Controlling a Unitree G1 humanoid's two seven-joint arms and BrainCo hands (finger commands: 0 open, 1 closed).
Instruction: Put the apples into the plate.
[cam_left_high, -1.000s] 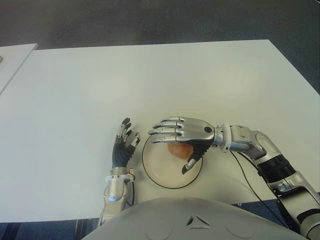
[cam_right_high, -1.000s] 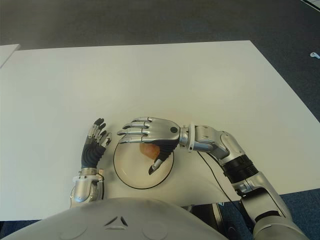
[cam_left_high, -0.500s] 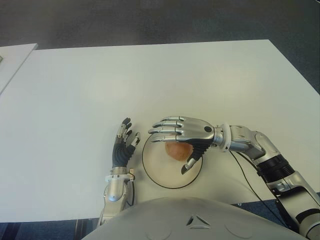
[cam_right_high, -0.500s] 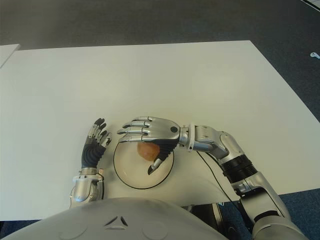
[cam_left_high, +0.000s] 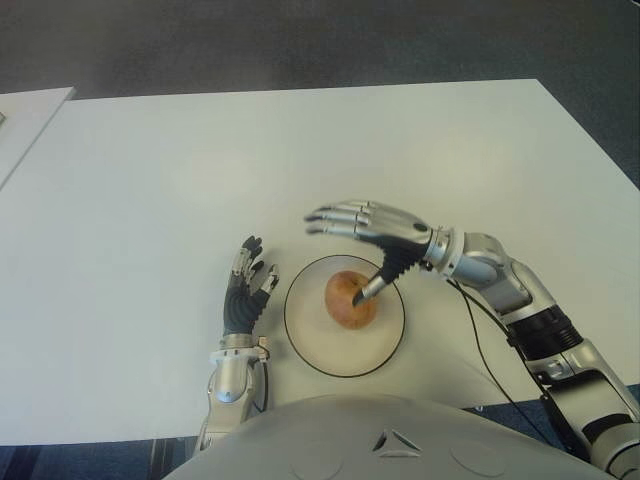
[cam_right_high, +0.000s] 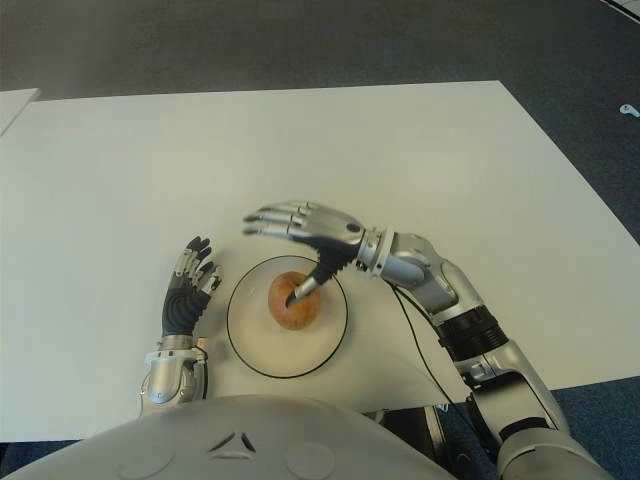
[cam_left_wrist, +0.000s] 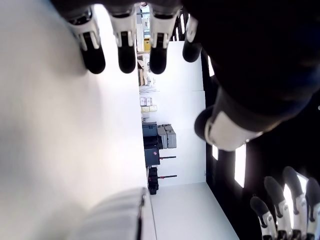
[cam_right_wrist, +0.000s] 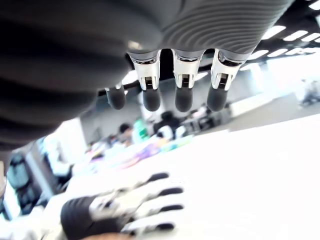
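Apple (cam_left_high: 351, 298), round, reddish-yellow, sits in round white plate (cam_left_high: 310, 345); right hand (cam_left_high: 372, 225) above, fingers spread, thumb near apple, could nudge it; left hand (cam_left_high: 245, 290) beside plate, fingers extended.

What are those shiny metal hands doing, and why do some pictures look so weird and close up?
Those belong to a robot shaped like a person. Two pictures come from cameras in its head, looking down at a white table. The two strange ones come from cameras on its wrists, so the fingers look huge. On the table is a round plate with an apple in it. The right robot hand is open above the far edge of the plate, holding nothing, its thumb pointing down at the apple. The left robot hand shows open beside the plate, on its left.
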